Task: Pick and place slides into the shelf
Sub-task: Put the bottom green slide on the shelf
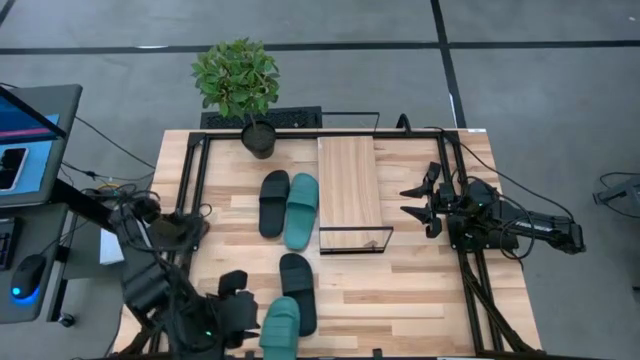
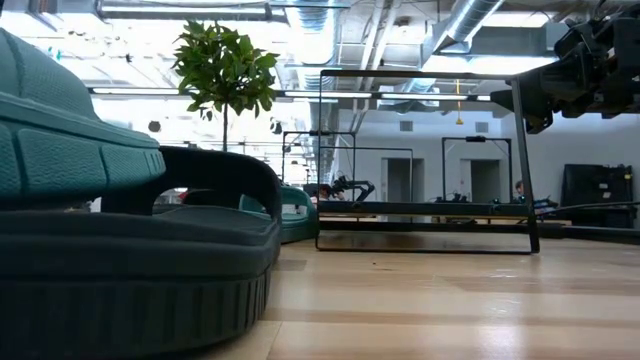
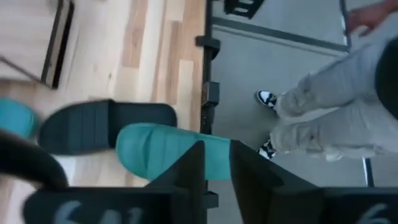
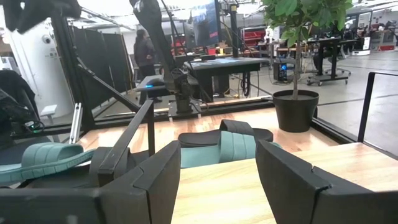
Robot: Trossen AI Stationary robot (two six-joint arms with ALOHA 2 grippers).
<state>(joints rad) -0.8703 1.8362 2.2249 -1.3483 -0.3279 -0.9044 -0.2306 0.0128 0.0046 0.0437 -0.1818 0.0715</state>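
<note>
Grey concrete flooring is surrounding a light wooden desk (image 1: 420, 290) framed by black rails, with a potted plant (image 1: 238, 85) standing at its far edge. On the desk, the shelf (image 1: 351, 180), a thin black wire rack carrying a light wood board, is sitting right of centre with its board bare. Just to its left, a black slide (image 1: 274, 203) and a teal slide (image 1: 301, 210) are lying side by side, touching, toes pointing toward the far edge. Nearer the front, a second black slide (image 1: 297, 292) is lying flat, and a second teal slide (image 1: 281, 327) is sitting partly on top of it at the desk's front edge. The left tool (image 1: 236, 312) is hovering low at the front left, right next to that teal slide; in the left wrist view its two dark fingers (image 3: 189, 174) are standing apart with the teal sole (image 3: 163, 151) showing between and beyond them, not clamped, and a person's light trousers and sneakers (image 3: 267, 98) are showing on the floor past the desk edge. The right tool (image 1: 419, 203) is waiting over the right side of the desk, near the shelf, its fingers (image 4: 292, 177) spread wide and holding nothing, facing the far pair of slides. In the low view, a dark slide (image 2: 150, 270) is filling the foreground with the wire shelf frame behind it.
</note>
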